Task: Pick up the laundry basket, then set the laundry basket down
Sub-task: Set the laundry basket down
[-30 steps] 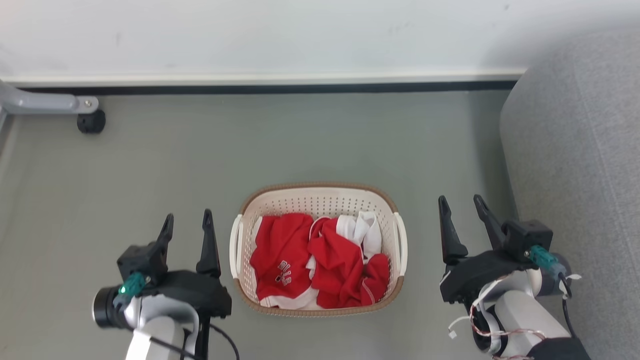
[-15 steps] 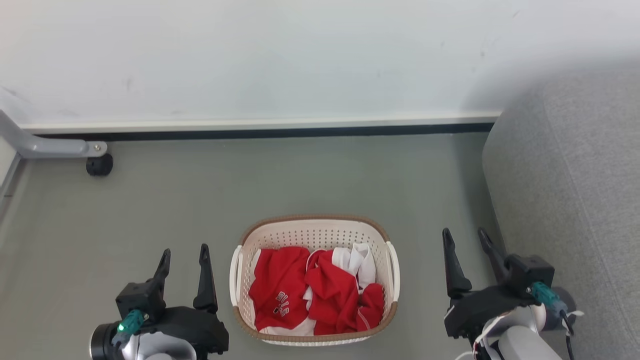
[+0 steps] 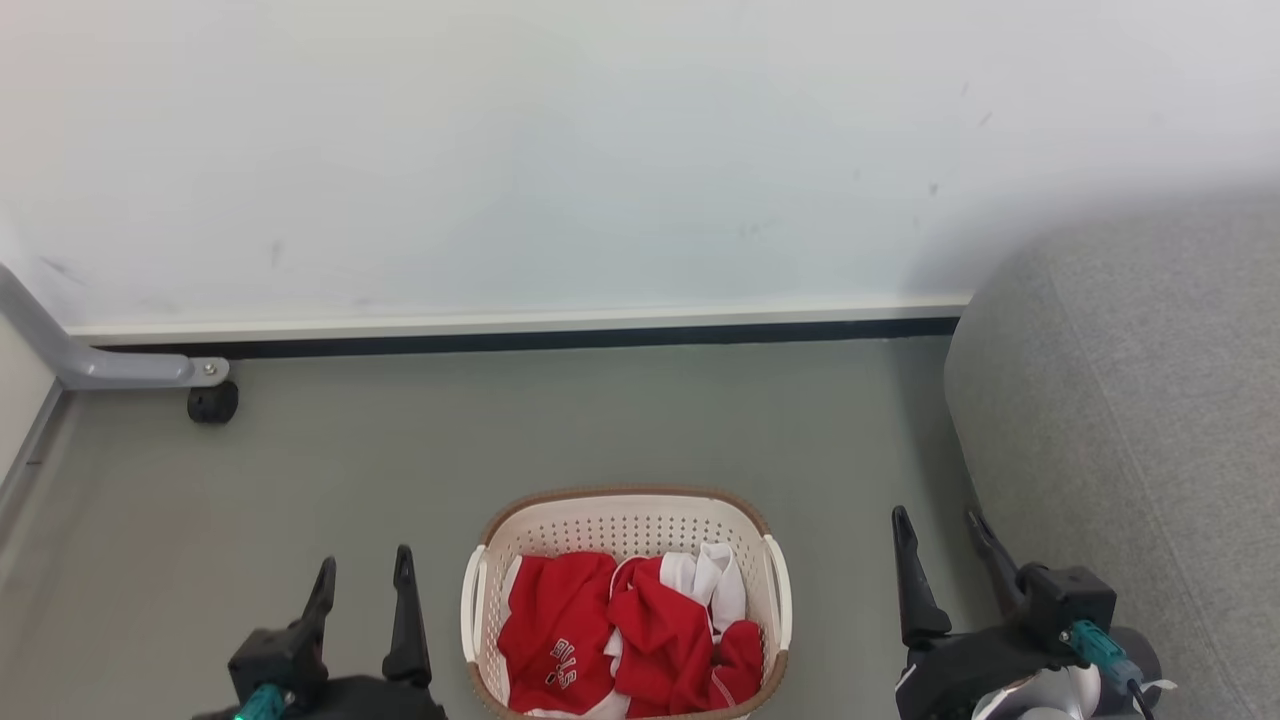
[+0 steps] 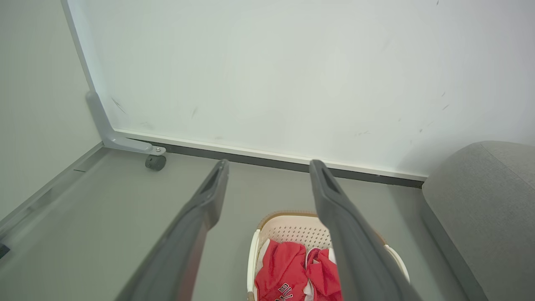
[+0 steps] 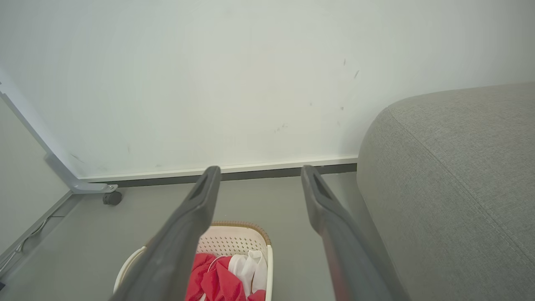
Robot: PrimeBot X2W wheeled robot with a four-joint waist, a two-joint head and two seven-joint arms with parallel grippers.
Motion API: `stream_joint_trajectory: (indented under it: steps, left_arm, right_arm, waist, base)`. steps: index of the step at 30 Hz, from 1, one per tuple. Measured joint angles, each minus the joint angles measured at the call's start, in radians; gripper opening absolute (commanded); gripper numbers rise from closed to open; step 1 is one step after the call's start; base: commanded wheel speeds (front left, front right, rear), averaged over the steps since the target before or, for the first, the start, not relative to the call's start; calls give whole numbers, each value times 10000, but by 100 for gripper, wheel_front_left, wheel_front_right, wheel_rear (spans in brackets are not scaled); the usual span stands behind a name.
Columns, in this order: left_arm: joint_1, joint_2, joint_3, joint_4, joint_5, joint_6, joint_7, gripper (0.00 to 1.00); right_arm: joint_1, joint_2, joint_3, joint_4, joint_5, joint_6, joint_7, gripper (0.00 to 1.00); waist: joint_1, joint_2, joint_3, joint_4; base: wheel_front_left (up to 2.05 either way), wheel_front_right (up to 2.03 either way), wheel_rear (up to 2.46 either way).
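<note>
The laundry basket point(image 3: 620, 522) sat on the floor point(image 3: 600, 420), flanked by the left gripper point(image 3: 364, 572) and right gripper point(image 3: 937, 520), fingers spread and empty, with lifting and set-down seemingly both still ahead.

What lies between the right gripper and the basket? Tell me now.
Only bare grey floor. In the head view the open right gripper stands apart from the basket, with nothing between them.
</note>
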Motion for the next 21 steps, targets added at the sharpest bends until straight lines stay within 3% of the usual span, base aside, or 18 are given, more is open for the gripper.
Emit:
stream_joint_trajectory:
  steps: [21]
  left_arm:
    - [950,36,236,-1066,-167,173,0,100]
  right_arm:
    - [427,117,-213,-671,-453,2,0,100]
  waist:
    - [0,2,-369,-803]
  base:
    - [0,0,0]
